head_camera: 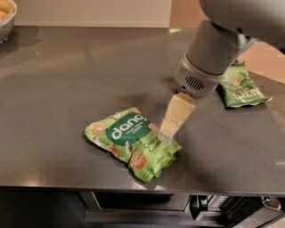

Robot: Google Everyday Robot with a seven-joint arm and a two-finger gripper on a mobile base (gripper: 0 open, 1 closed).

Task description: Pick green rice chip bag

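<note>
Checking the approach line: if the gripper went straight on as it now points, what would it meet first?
The gripper, angled down-left over the counter, would likely meet the green rice chip bag first, at its upper right edge. Whether it touches the bag yet is unclear.

A dark grey steel counter (67, 80) reflects soft light. A pale wall (89, 11) rises behind it. The hand (170, 130) hangs low over the counter's front.

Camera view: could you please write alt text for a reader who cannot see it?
The robot's gripper reaches down to the right edge of the green rice chip bag, lying near the front of a dark counter. A smaller green bag lies farther back on the right.
</note>
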